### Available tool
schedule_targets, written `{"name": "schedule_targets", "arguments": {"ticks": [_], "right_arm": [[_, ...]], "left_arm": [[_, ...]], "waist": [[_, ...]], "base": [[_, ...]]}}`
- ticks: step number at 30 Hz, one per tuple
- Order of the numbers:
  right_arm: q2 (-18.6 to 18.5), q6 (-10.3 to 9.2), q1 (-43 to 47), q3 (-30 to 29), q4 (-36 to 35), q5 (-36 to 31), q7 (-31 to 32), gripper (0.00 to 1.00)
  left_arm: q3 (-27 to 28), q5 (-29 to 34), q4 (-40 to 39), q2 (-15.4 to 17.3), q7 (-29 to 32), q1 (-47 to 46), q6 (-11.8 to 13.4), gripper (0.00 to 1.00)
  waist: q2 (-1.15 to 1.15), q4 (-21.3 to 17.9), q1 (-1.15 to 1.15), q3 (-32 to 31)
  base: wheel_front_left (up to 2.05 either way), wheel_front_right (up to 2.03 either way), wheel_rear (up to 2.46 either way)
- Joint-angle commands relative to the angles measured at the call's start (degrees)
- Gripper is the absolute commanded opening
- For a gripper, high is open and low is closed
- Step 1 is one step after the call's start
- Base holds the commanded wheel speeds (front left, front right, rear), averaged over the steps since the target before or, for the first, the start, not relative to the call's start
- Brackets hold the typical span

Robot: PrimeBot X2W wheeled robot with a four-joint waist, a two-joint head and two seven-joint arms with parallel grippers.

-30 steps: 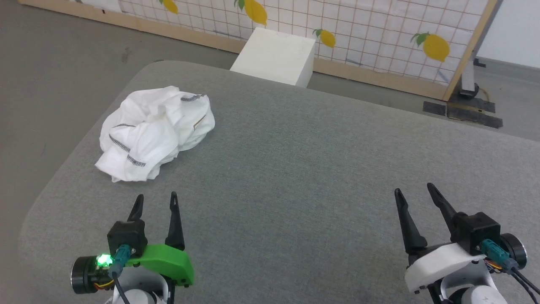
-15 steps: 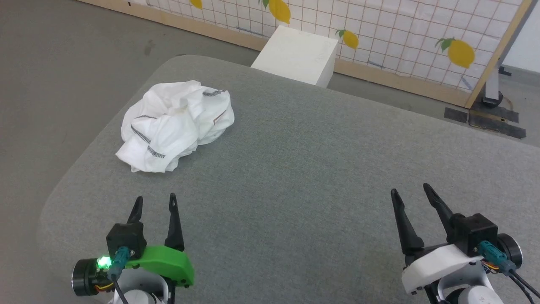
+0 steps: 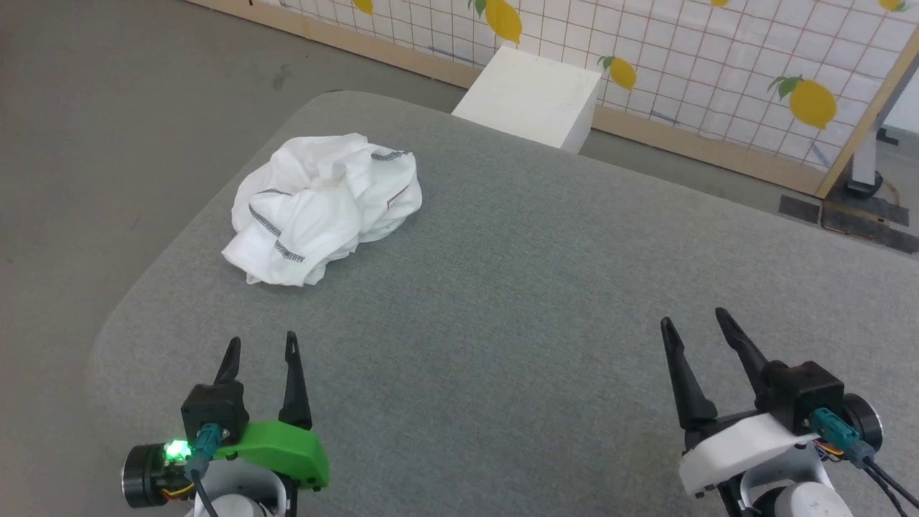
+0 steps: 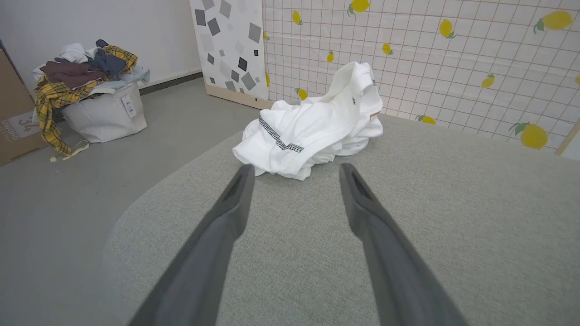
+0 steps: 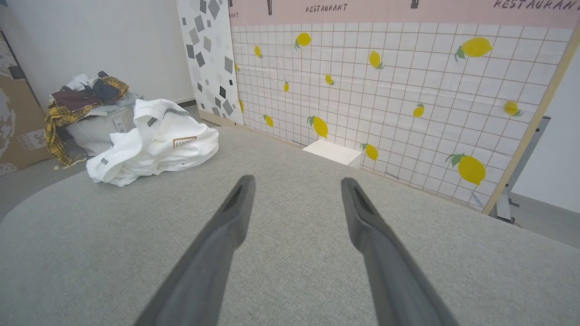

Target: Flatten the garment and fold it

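The garment (image 3: pixel 327 207) is a white shirt with grey zigzag stitching, bunched in a crumpled heap at the far left of the grey padded table (image 3: pixel 531 287). In the left wrist view the garment (image 4: pixel 312 131) lies just beyond the fingertips; in the right wrist view the garment (image 5: pixel 154 142) sits far left with its brown-outlined label showing. My left gripper (image 3: pixel 260 348) hovers open near the front left edge, short of the heap, holding nothing. At the front right my right gripper (image 3: pixel 695 323) is open and empty, far from the shirt.
A rigid white box (image 3: pixel 530 97) stands on the floor behind the table's far edge, before a lemon-patterned tiled screen (image 3: pixel 718 64). A white basket piled with clothes (image 4: pixel 90 102) sits on the floor to the left. The table's left corner is rounded.
The camera has swung left, so the garment and box sit further right in the head view. Both grippers have shifted a little left over the table, open as before.
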Motion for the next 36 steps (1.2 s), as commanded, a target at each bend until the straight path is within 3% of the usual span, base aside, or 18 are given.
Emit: {"name": "schedule_targets", "arguments": {"ticks": [1, 27, 36], "right_arm": [[0.03, -0.08, -0.7, 0.25, 0.31, 0.47, -0.58, 1.0], [0.04, -0.1, -1.02, 0.67, 0.81, 1.46, -2.06, 1.0], [0.04, -0.1, -1.1, 0.3, 0.35, 1.24, -1.75, 1.0]], "left_arm": [[-0.16, -0.75, 0.32, 0.62, -0.59, -1.08, 0.5, 1.0], [-2.22, -4.3, 2.72, 2.09, -3.34, -1.72, 3.37, 1.0], [-2.22, -4.64, 2.85, 2.09, -3.58, -2.11, 3.57, 1.0]], "waist": [[0.0, 0.36, 0.0, -0.18], [0.0, 7.05, 0.0, -0.04], [0.0, 7.71, 0.0, 0.59]], "base": [[0.0, 0.0, 0.0], [0.0, 0.0, 0.0], [0.0, 0.0, 0.0]]}}
